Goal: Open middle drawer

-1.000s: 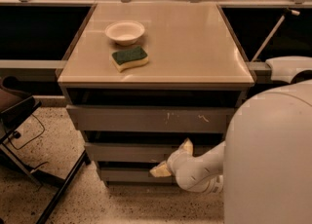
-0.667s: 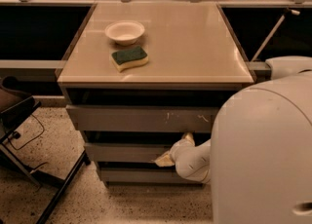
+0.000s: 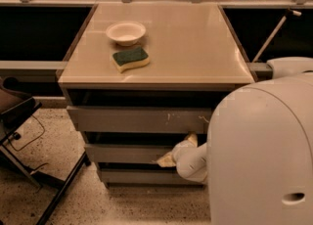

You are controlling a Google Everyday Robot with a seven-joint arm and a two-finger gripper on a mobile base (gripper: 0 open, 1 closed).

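The gripper [image 3: 177,150] rests at the right end of the middle drawer [image 3: 122,153]; whether it holds anything, I cannot tell. The smooth beige cabinet top [image 3: 195,48] overhangs three flat grey fronts: scratched top drawer [image 3: 137,120], middle drawer below a dark gap, plain bottom drawer [image 3: 146,176]. On top sit a round white bowl [image 3: 125,32], its inside plain white, and a green-faced yellow sponge [image 3: 130,58]

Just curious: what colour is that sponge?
Green on top, yellow below; the sponge shows best in the camera view, the gripper at the middle drawer.

no readable text, labels or numbers showing anywhere, gripper [image 3: 168,157] sitting at the middle drawer [image 3: 122,153] front, right of centre
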